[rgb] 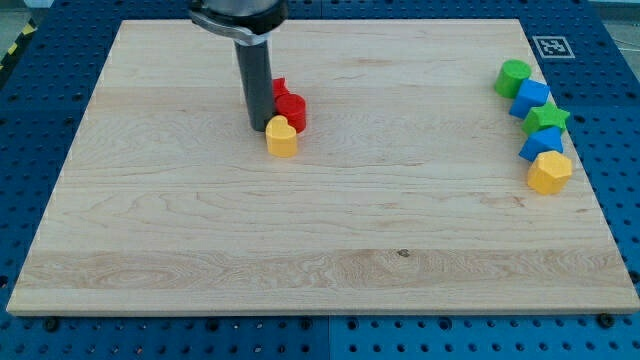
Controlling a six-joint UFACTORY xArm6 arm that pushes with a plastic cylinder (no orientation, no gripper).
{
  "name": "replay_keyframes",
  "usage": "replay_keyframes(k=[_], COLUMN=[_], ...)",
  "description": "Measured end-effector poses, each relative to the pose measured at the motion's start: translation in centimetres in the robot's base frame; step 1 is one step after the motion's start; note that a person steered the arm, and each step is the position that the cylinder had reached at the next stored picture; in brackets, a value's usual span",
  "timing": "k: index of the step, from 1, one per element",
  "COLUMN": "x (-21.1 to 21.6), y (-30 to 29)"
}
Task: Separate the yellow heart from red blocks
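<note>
My tip [257, 128] is resting on the board [200, 260] just to the view's left of the yellow heart [282, 137], touching it or very nearly so, with the heart lying slightly toward the view's bottom-right of the rod's end. The rod has no jaws, so it is holding nothing; it is only standing upright beside the blocks. Two red blocks are sitting just above the heart: a rounded red block [291, 108] is touching the heart's upper edge, and a second red block [279, 88], its shape half hidden behind the rod, is peeking out further up. Since the reds are lying toward the view's top of the heart, the move seems to be calling for a push carrying the heart toward the view's bottom or bottom-right, away from them. There are no containers on the board. Well apart, along the view's right edge, a green block [512, 76], a blue block [532, 98], a green star [547, 118], another blue block [541, 144] and a yellow hexagon [549, 172] are lining up.
</note>
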State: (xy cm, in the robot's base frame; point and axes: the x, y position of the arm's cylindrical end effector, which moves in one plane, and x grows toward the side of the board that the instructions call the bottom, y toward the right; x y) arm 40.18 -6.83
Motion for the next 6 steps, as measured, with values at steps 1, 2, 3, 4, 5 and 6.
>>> replay_keyframes(k=[1, 2, 3, 4, 5, 6], x=[1.4, 1.8, 3.1, 3.9, 5.2, 5.6], y=[0.6, 0.7, 1.4, 1.7, 3.0, 3.5])
